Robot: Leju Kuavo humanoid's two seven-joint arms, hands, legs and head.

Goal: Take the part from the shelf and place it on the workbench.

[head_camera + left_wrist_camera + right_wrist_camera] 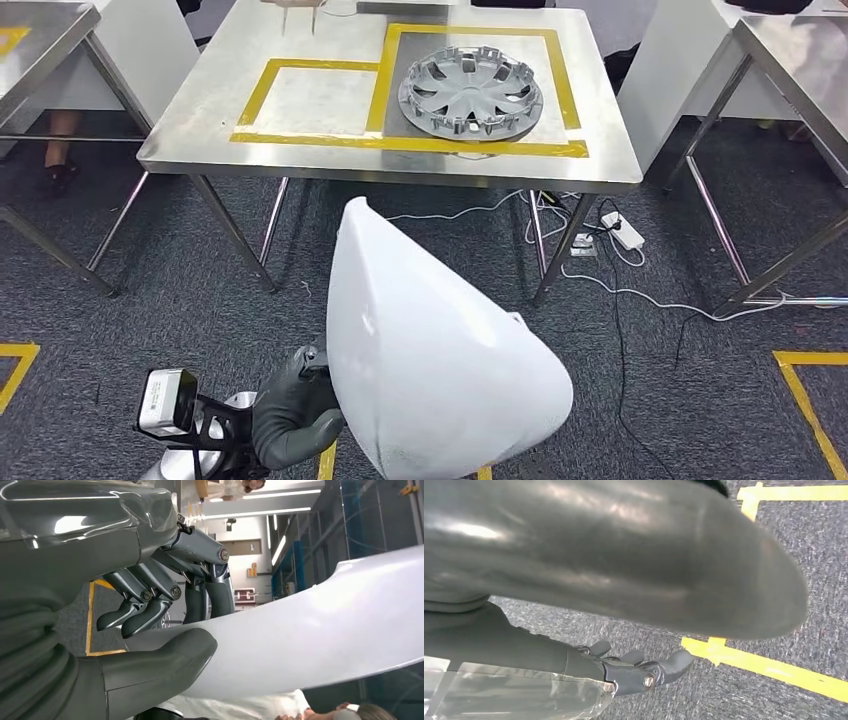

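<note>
Left robot hand (300,405) grips white moulded panel (430,350) at its edge, carried short of the tabletop (300,100). Right robot hand (639,672) hangs empty, fingers apart. Panel judged light, rigid, smooth; slip-prone

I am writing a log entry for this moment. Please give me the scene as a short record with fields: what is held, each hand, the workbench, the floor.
held part: white curved panel, carried in front of the robot, above the floor
left hand: left hand grips the panel's edge, thumb on one face and fingers on the other
right hand: right hand holds nothing, fingers loosely apart, above the carpet
workbench: steel table with yellow tape outlines; silver wheel cover lies inside one outline
floor: grey carpet, white power strip
</note>
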